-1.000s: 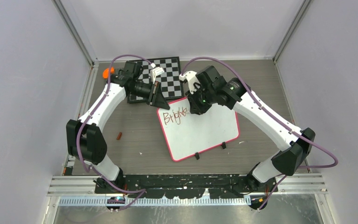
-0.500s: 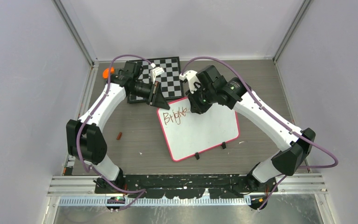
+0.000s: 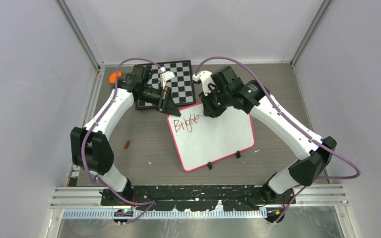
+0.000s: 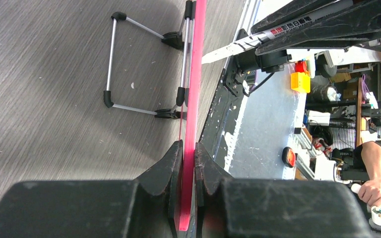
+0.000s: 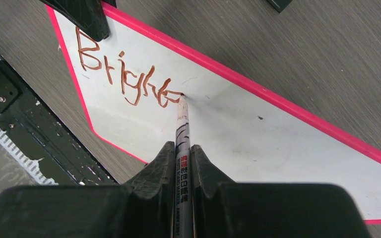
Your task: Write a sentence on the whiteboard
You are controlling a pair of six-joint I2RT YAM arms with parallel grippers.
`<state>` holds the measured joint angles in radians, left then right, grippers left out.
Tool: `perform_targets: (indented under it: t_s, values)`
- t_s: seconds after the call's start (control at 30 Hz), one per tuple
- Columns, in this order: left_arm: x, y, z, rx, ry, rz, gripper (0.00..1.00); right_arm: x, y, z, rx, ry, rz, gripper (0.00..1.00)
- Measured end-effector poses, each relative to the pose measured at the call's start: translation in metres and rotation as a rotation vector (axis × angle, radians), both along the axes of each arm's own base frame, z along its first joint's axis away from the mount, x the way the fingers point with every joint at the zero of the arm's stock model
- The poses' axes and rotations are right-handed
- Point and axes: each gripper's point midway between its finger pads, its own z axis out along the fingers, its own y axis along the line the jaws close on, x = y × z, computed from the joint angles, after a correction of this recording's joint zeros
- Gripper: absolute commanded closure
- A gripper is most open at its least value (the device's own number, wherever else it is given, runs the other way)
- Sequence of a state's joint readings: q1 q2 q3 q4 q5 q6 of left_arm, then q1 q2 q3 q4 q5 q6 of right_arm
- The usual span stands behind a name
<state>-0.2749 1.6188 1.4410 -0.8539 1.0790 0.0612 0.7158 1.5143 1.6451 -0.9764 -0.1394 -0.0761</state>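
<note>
The whiteboard (image 3: 218, 141), white with a pink rim, lies tilted on the table between the arms. Reddish-brown letters of the sentence (image 3: 186, 123) read "Brighte" near its upper left corner. My left gripper (image 3: 167, 106) is shut on the board's pink rim (image 4: 196, 74) at that corner, the edge pinched between both fingers (image 4: 188, 153). My right gripper (image 5: 182, 148) is shut on a whiteboard marker (image 5: 182, 129), whose tip touches the board right after the last letter of the sentence (image 5: 124, 74). The board's face (image 5: 258, 139) to the right of the tip is blank.
A black-and-white checkered board (image 3: 176, 82) lies behind the whiteboard, under the left arm. An orange object (image 3: 113, 77) sits at the back left corner. A small brown piece (image 3: 126, 144) lies on the table left of the whiteboard. Two black clip feet (image 3: 223, 159) sit on its near edge.
My right gripper has shifted slightly to the right along the first line with the marker. The left gripper and the board have not moved.
</note>
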Motion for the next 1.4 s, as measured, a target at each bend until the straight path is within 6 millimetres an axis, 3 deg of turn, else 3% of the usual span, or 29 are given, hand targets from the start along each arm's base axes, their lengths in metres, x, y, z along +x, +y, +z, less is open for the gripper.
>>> perform_targets:
  t_s: [0.47,0.83,1.4]
  values:
    - [0.000,0.000,0.000,0.001,0.000,0.000,1.00,-0.004,0.008,-0.004,0.001,0.012,0.025,1.00]
    - [0.001,0.000,-0.001,0.004,-0.004,0.002,1.00,-0.016,0.000,-0.024,-0.032,0.053,0.031,1.00]
    - [0.000,0.000,0.000,0.001,-0.002,-0.001,1.00,-0.010,-0.002,-0.011,-0.019,0.024,0.022,1.00]
